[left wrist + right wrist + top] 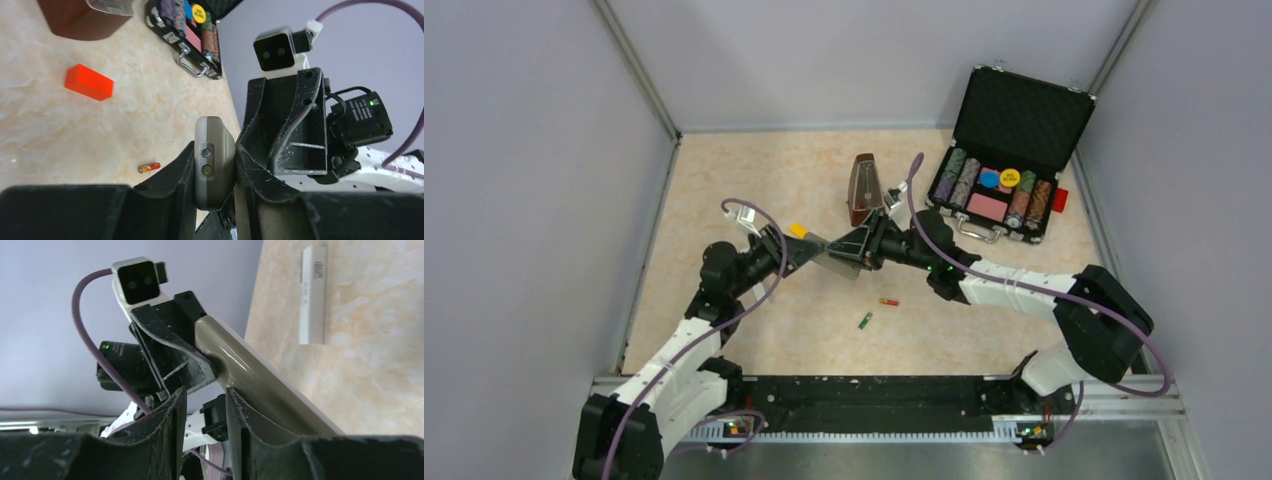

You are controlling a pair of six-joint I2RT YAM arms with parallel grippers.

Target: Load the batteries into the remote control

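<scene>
Nearest to the arm bases, the two batteries lie loose on the surface point(944, 340): the green battery point(864, 320) and, just beyond it, the red-orange battery point(889, 301). They are near each other but not touching. Neither is in the remote, so by my judgement the loading itself is not yet begun.

A little farther, the remote point(214, 165) hangs in the air between the two arms. The left gripper point(215, 145) has its jaws pressed on one end of it, one on each flat face, so the slab stands on edge in the left wrist view. The right gripper point(202, 392) meets it from the other side. Its jaws stand partly apart and I see nothing in the gap; one of them only lies against the side of the remote.

I judge the step in hand is preparing the remote, probably reaching its battery recess. Whether the cover is on or off, I cannot tell. The next move asks the left jaws to hold firm while the right arm works on the cover or goes down for a battery, which is tiny and needs a fine pinch.

Farthest back, a brown metronome point(862, 185) and an open case point(1024, 110) stand apart from the work.
</scene>
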